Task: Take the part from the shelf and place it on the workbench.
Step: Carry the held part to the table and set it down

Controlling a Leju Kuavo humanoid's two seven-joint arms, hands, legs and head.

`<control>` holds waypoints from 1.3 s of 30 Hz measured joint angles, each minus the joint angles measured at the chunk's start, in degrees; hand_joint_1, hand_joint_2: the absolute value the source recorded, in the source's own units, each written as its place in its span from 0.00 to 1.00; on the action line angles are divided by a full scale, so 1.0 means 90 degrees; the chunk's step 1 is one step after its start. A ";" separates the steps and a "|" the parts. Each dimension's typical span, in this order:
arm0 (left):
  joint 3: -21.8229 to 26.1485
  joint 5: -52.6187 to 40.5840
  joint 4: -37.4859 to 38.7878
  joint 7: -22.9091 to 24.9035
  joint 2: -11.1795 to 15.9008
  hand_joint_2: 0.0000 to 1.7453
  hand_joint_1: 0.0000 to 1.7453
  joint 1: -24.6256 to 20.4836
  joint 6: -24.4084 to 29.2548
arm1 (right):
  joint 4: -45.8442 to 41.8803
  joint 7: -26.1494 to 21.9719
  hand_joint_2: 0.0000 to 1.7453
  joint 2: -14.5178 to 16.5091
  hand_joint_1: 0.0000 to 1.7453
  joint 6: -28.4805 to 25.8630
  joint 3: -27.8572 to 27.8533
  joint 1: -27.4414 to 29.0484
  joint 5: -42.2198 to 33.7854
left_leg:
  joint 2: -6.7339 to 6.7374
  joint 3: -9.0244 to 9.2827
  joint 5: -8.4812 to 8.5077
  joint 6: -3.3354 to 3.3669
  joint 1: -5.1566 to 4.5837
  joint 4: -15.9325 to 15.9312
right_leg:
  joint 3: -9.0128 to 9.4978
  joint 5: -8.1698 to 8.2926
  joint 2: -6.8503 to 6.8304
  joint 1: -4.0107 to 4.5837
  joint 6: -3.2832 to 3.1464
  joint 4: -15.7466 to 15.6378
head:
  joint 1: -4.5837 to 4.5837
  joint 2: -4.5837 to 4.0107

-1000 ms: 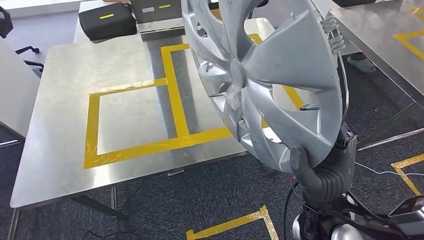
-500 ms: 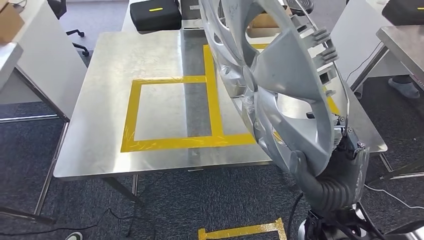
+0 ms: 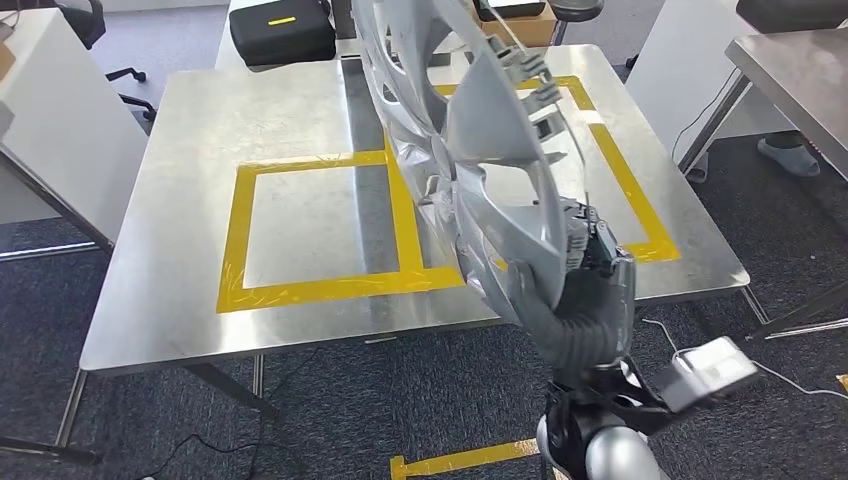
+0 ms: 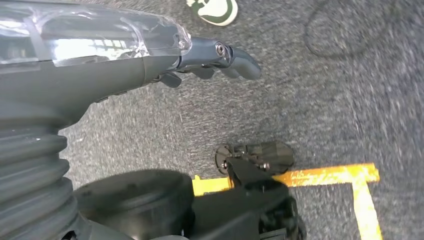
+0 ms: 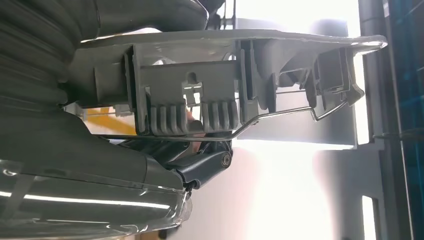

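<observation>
The part is a large silver hubcap (image 3: 480,150) with spokes and clips at its rim. My right hand (image 3: 575,300) grips it by the lower rim and holds it up, tilted and nearly edge-on, above the near right side of the steel workbench (image 3: 190,290). The right wrist view shows the hubcap rim (image 5: 225,95) with its wire ring, close against that hand (image 5: 90,165). Yellow tape (image 3: 400,210) marks two squares on the bench top; the hubcap hangs over the right one. My left hand (image 4: 150,60) hangs above the carpet, fingers loosely extended and holding nothing.
A black case (image 3: 282,30) and a cardboard box (image 3: 515,25) sit at the bench's far end. Another steel table (image 3: 800,70) stands to the right, a white table (image 3: 50,130) to the left. A person's foot (image 3: 790,155) is beside the right table. A cable (image 3: 690,345) trails on the carpet.
The camera has swung, so the workbench now sits squarely ahead. The hubcap has turned more edge-on and my right hand has carried it left, closer over the bench.
</observation>
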 joint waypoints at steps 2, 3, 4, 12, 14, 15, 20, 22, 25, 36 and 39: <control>-0.0099 -0.0153 -0.0002 0.0107 -0.0030 1.00 0.00 -0.0062 -0.0072 | 0.0675 0.0251 1.00 0.0202 1.00 -0.0308 0.0198 -0.0406 0.0910 | 0.0018 0.0001 -0.0002 -0.0004 0.0000 -0.0001 | -0.0001 0.0000 0.0014 0.0000 -0.0001 0.0002 | 0.0001 0.0001; -0.0150 -0.0244 -0.0002 0.0171 -0.0041 1.00 0.00 -0.0101 -0.0129 | 0.1027 0.0474 1.00 0.0284 1.00 -0.0388 0.0302 -0.0628 0.1581 | 0.0025 0.0001 -0.0002 -0.0004 -0.0001 -0.0001 | -0.0001 0.0001 0.0019 -0.0001 -0.0002 0.0002 | 0.0005 0.0001; -0.0209 -0.0343 -0.0003 0.0237 -0.0050 1.00 0.00 -0.0148 -0.0192 | 0.1400 0.0731 1.00 0.0361 1.00 -0.0409 0.0418 -0.0875 0.2329 | 0.0032 0.0000 -0.0002 -0.0004 -0.0002 -0.0002 | -0.0002 0.0003 0.0025 -0.0002 -0.0005 0.0002 | 0.0007 0.0001; -0.0664 -0.0853 -0.0051 0.0469 -0.0183 1.00 0.00 -0.0512 -0.0534 | 0.4348 0.1550 1.00 0.0705 1.00 0.0531 0.1255 -0.2578 0.5086 | 0.0013 0.0002 -0.0001 -0.0005 -0.0009 -0.0001 | 0.0005 0.0013 0.0033 -0.0015 -0.0015 -0.0011 | 0.0012 0.0000; -0.0741 -0.0878 -0.0054 0.0470 -0.0206 1.00 0.00 -0.0533 -0.0543 | 0.4867 0.1517 1.00 0.0740 1.00 0.0587 0.1354 -0.2730 0.5091 | -0.0003 -0.0003 -0.0001 -0.0005 -0.0011 -0.0001 | 0.0007 0.0013 0.0028 -0.0018 -0.0014 -0.0018 | 0.0018 0.0001; -0.0774 -0.0881 -0.0055 0.0470 -0.0212 1.00 0.00 -0.0536 -0.0544 | 0.5064 0.1503 1.00 0.0757 1.00 0.0591 0.1397 -0.2777 0.5094 | -0.0009 -0.0005 -0.0001 -0.0004 -0.0011 -0.0001 | 0.0007 0.0013 0.0026 -0.0019 -0.0014 -0.0021 | 0.0021 0.0001; -0.0898 -0.0884 -0.0054 0.0463 -0.0219 1.00 0.00 -0.0542 -0.0547 | 0.5856 0.1485 1.00 0.0835 1.00 0.0605 0.1563 -0.3013 0.5128 | -0.0037 -0.0011 -0.0005 -0.0003 -0.0011 0.0000 | 0.0008 0.0013 0.0025 -0.0021 -0.0014 -0.0037 | 0.0028 -0.0001; -0.0947 -0.0892 -0.0053 0.0460 -0.0220 1.00 0.00 -0.0543 -0.0554 | 0.6078 0.1496 1.00 0.0854 1.00 0.0679 0.1616 -0.3077 0.5133 | -0.0052 -0.0013 -0.0006 -0.0004 -0.0011 0.0000 | 0.0008 0.0013 0.0022 -0.0021 -0.0014 -0.0041 | 0.0026 -0.0001; -0.0982 -0.0916 -0.0053 0.0458 -0.0232 1.00 0.00 -0.0543 -0.0564 | 0.6370 0.1479 1.00 0.0867 1.00 0.0817 0.1702 -0.3178 0.5035 | -0.0081 -0.0016 -0.0007 -0.0005 -0.0011 0.0001 | 0.0009 0.0013 0.0006 -0.0022 -0.0013 -0.0044 | 0.0026 -0.0001; -0.1133 -0.1000 -0.0052 0.0498 -0.0250 1.00 0.00 -0.0457 -0.0637 | 0.6867 0.1588 1.00 0.0880 1.00 0.1009 0.1910 -0.3295 0.4791 | -0.0118 -0.0009 -0.0005 -0.0005 -0.0011 0.0002 | 0.0016 0.0013 -0.0017 -0.0022 -0.0013 -0.0045 | 0.0019 0.0000; -0.1161 -0.1014 -0.0052 0.0499 -0.0245 1.00 0.00 -0.0419 -0.0658 | 0.7063 0.2096 1.00 0.0709 1.00 0.1343 0.1919 -0.3449 0.5095 | -0.0155 -0.0009 0.0001 -0.0006 -0.0011 0.0004 | 0.0018 0.0014 -0.0033 -0.0023 -0.0012 -0.0045 | 0.0013 -0.0001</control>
